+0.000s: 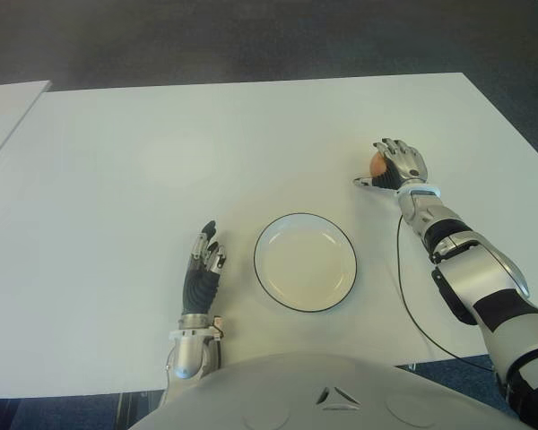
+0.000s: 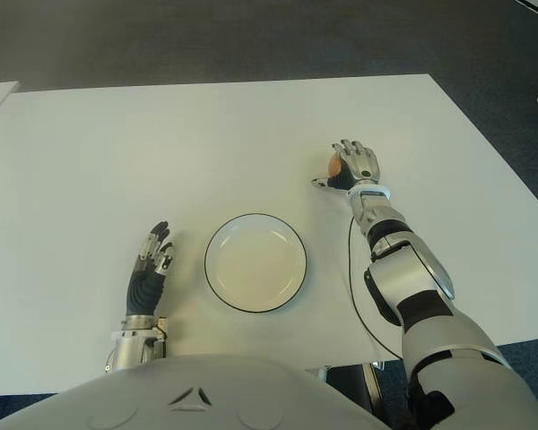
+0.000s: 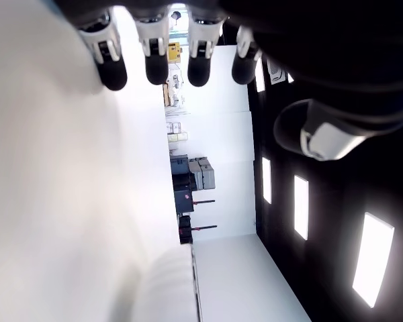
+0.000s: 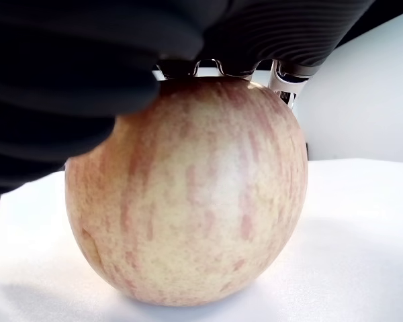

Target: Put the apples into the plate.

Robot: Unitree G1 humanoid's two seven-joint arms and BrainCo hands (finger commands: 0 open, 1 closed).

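— On the white tabletop [image 1: 117, 179], to the right of the plate [image 1: 305, 262] and a little farther back: one apple [image 4: 188, 194], under the right hand [image 1: 396, 166]. Still sitting on the surface, well apart from the plate.

— Look of it?

— Round, pale yellow with reddish streaks and fine speckles, smooth skin, faint shadow beneath. Seen small and orange-red from the head.

— Grip?

— Not yet closed; fingers open at the apple, black ribbed rubbery pads close to the skin, metal joints showing at the knuckles.

— Plate?

— Round, shallow, glossy white with a thin dark rim, nothing inside.

— Other side?

— Left hand [image 1: 203, 269] just left of the plate, palm toward the plate, fingers [image 3: 111, 64] straight and slightly apart, holding nothing. Dark palm, silver wrist. Thin black cable [image 1: 408, 300] looping beside the right forearm.
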